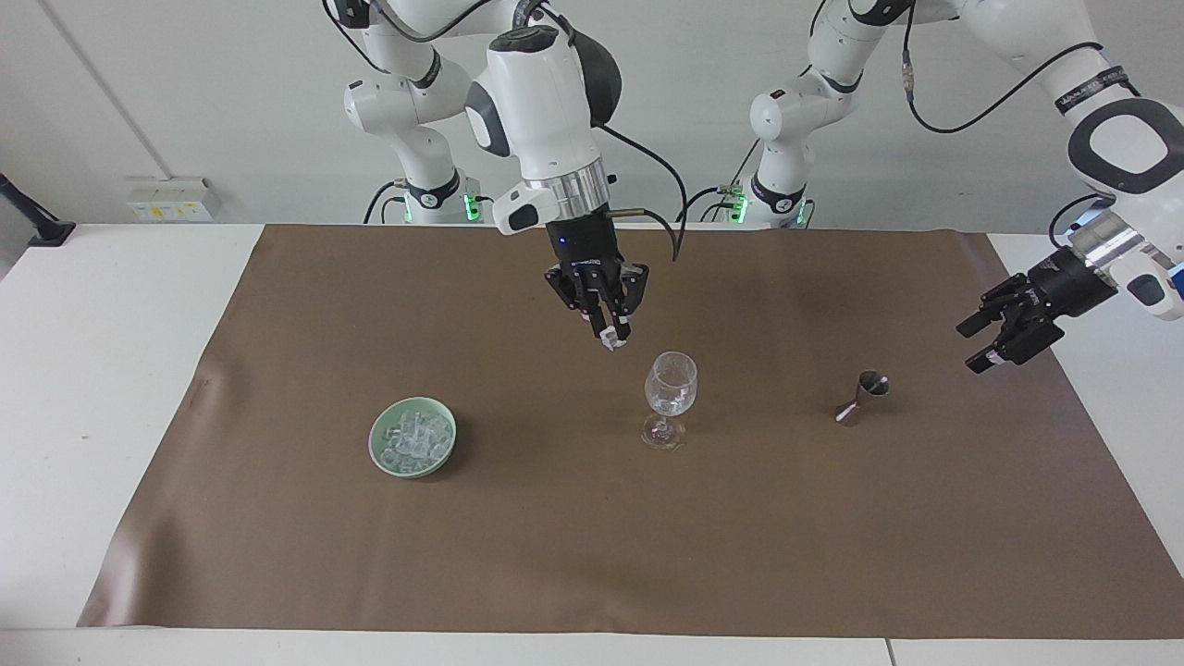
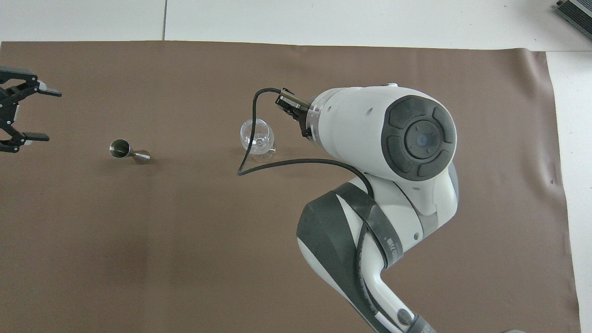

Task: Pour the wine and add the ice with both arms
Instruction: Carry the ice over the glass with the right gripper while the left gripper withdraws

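Note:
My right gripper hangs over the brown mat close beside the clear stemmed glass, above rim height, shut on a small clear chunk of ice. More ice is heaped in the green bowl toward the right arm's end; in the overhead view the right arm hides the bowl. My left gripper is open and empty, raised over the mat's edge at the left arm's end, apart from the metal jigger. The wine is out of view.
The brown mat covers most of the white table. The right arm's black cable loops over the glass in the overhead view. A white wall socket sits at the table's edge by the right arm's end.

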`<state>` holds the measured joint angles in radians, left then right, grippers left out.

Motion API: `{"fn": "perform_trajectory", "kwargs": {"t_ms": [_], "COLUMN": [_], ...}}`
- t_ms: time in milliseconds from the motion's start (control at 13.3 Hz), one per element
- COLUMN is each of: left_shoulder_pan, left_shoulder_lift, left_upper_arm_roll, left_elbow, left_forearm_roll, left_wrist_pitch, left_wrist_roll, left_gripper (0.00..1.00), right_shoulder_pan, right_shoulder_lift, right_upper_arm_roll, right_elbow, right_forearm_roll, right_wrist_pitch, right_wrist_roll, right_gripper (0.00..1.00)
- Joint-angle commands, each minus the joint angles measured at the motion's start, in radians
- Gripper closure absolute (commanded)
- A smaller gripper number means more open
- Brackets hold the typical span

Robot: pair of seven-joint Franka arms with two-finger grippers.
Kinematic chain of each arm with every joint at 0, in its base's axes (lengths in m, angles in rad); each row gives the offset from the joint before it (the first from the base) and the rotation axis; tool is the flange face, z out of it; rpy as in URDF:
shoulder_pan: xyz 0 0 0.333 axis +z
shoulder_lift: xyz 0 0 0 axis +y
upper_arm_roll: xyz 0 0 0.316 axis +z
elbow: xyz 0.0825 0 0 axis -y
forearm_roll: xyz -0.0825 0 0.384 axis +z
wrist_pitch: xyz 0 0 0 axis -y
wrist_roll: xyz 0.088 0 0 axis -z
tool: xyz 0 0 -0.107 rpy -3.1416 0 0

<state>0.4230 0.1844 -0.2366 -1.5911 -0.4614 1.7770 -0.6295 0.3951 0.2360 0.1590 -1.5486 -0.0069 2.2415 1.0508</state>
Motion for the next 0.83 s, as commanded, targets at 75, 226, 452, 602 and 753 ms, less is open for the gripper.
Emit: {"fn": "perform_trajectory", "kwargs": {"t_ms": [75, 226, 452, 602, 753], "left_shoulder_pan": [-0.026, -0.064, -0.115, -0.150, -0.151], "left_shoulder_lift": [-0.055, -0.101, -0.163, -0.163, -0.184], "left_upper_arm_roll": [-0.006, -0.010, -0.010, -0.010, -0.007], "left_elbow": [-0.013, -0.024, -0.041, -0.011, -0.006], "left_forearm_roll": [0.119, 0.200, 0.291, 0.375, 0.380], "left_wrist_pitch": [-0.005, -0.019, -0.051, -0.123, -0.163], "left_wrist_roll": [0.149, 0.213, 0.309, 0.376, 0.470], "left_gripper": [0.00, 0.00, 0.00, 0.00, 0.00], "right_shoulder_pan": [0.022, 0.047, 0.071, 0.091, 0.094], "right_shoulder_lift": [0.016, 0.025, 0.112, 0.153, 0.163], "right_upper_arm_roll": [0.004, 0.004, 0.002, 0.002, 0.002], "right_elbow": [0.019, 0.021, 0.091, 0.136, 0.147], "right_forearm_roll": [-0.024, -0.025, -0.044, -0.079, -0.084], "right_wrist_pitch": [0.017, 0.050, 0.079, 0.079, 0.079], "right_wrist_roll": [0.060, 0.086, 0.113, 0.155, 0.170], "right_gripper": [0.91, 0.91, 0.91, 0.91, 0.91]}}
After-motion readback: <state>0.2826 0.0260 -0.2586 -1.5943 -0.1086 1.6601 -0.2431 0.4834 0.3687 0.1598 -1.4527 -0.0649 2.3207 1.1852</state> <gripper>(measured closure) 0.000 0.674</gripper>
